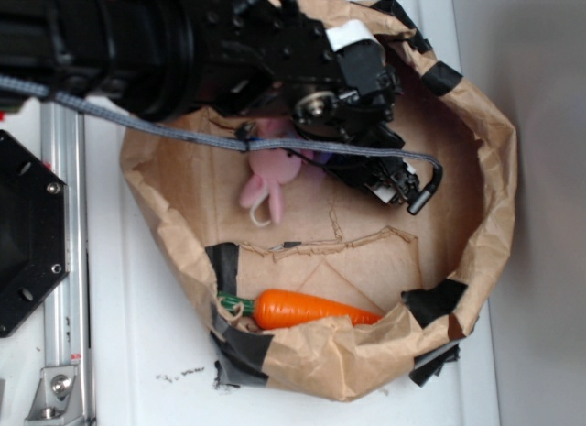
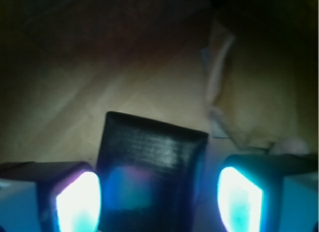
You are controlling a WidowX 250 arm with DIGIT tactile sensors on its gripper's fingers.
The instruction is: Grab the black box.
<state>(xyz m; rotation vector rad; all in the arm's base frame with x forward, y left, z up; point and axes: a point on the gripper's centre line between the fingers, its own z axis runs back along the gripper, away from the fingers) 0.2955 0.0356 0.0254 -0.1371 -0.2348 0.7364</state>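
Glowing fingertips (image 2: 77,204) of the gripper (image 2: 158,202) stand spread, straddling the black box (image 2: 152,164), which lies flat on brown paper (image 2: 75,102). It looks light, stiff and glossy, probably slippery; pinching its opposite side edges seems best.

The black box (image 2: 149,174) is glossy black with faint fine horizontal lines across its top and a bluish-pink sheen near its lower edge. The claw (image 2: 158,202) has dark fingers (image 2: 77,202) whose inner faces glow white, cyan and violet. The paper bag (image 1: 476,169) is crumpled tan-brown, patched with black tape (image 1: 430,302). The plush bunny (image 1: 270,183) is pale pink. The carrot (image 1: 311,310) is bright orange with a green stem end. The robot arm (image 1: 183,41) is black, trailing a grey braided cable (image 1: 137,124). The tabletop (image 1: 174,353) is white.
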